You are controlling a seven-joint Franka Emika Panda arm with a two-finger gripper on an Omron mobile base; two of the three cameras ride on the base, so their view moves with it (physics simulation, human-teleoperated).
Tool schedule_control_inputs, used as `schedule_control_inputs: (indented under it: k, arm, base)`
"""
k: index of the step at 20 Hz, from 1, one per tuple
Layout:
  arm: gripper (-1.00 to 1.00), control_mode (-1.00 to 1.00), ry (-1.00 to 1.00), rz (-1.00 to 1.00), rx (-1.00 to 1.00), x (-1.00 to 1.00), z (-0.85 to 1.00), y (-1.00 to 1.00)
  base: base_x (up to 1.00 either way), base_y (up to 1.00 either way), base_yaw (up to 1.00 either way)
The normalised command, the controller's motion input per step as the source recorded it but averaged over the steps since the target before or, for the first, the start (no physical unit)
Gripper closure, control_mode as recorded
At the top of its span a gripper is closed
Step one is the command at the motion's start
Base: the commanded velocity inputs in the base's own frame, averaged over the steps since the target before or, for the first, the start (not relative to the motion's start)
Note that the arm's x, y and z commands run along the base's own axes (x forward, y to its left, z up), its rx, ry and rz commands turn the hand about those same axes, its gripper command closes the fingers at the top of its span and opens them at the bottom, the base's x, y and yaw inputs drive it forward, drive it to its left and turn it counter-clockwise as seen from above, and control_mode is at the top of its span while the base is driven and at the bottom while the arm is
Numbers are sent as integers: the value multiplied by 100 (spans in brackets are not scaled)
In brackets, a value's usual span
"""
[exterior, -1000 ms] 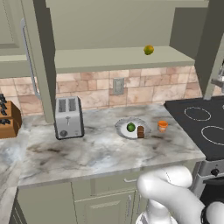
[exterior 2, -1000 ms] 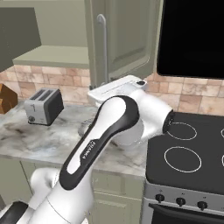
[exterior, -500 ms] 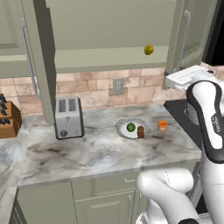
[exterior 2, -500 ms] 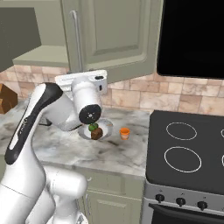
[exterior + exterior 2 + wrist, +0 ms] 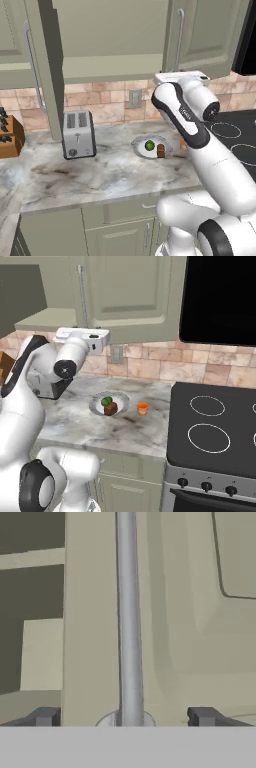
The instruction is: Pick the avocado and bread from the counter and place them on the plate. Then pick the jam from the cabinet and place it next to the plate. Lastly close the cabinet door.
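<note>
avocado and bread on plate, jam beside.

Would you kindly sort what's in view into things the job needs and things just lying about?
Job: avocado, bread, plate, jam, cabinet door, open pincer.
Lying about: toaster, knife block, stove.

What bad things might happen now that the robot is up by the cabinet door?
1. The jaws stand open on either side of the door handle; if they shut off-centre, the grip might slip.
2. The cabinet door may stop short of closed if the arm lets go early.
3. Coming back down, the arm could knock the jam beside the plate.
</note>
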Motion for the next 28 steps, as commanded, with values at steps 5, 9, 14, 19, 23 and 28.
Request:
schedule_control_inputs:
  k: [5,9,14,19,23,28]
  arm:
    - [-100,-100,3,-10,2,97,-20,3]
    - [-100,-100,0,-4,0,88,-16,0]
    - [-100,-100,3,-5,0,45,0,0]
    - [-100,-100,5,-11,1,28,32,13]
    - [-100,-100,10,-14,2,-4,86,27]
    - [-100,-100,19,-15,1,-70,100,8]
  base:
    - [0,0,0]
    - [0,0,0]
    - [0,0,0]
    - [0,0,0]
    - [0,0,0]
    - [0,0,0]
